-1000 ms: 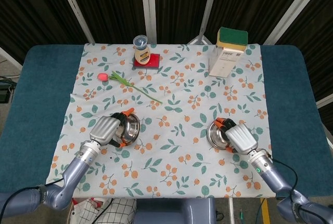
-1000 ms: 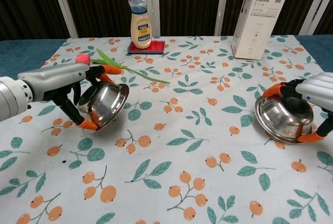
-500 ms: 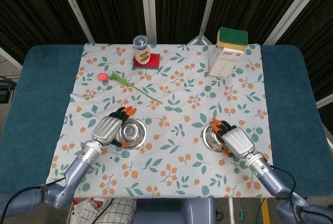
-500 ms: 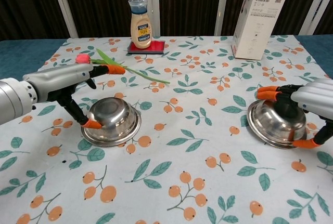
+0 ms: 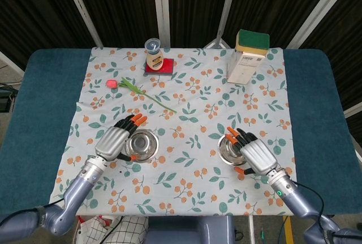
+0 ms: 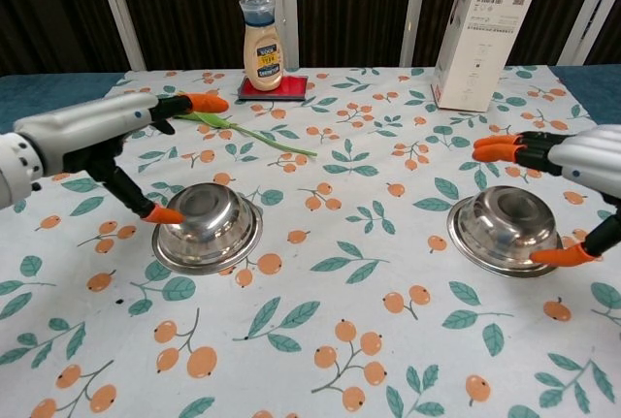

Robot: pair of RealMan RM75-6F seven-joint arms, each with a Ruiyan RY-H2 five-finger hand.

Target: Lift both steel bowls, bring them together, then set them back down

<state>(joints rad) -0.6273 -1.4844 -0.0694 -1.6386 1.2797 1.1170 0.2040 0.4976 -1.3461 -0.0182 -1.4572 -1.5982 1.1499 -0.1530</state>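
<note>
Two steel bowls rest flat on the floral tablecloth. The left bowl (image 5: pixel 141 144) (image 6: pixel 208 227) lies at the front left, the right bowl (image 5: pixel 231 149) (image 6: pixel 503 230) at the front right. My left hand (image 5: pixel 116 139) (image 6: pixel 107 137) hovers just left of and above its bowl, fingers spread, holding nothing. My right hand (image 5: pixel 253 154) (image 6: pixel 582 171) hangs over the right side of its bowl, fingers spread wide, clear of the rim.
A sauce bottle (image 5: pixel 153 55) (image 6: pixel 260 43) stands on a red coaster at the back. A white carton (image 5: pixel 246 63) (image 6: pixel 482 32) topped by a sponge stands at the back right. A tulip (image 5: pixel 141 90) (image 6: pixel 228 123) lies behind the left bowl.
Both bowls went from tilted in my hands to flat on the cloth. Both hands have let go, spread their fingers and lifted slightly away.
</note>
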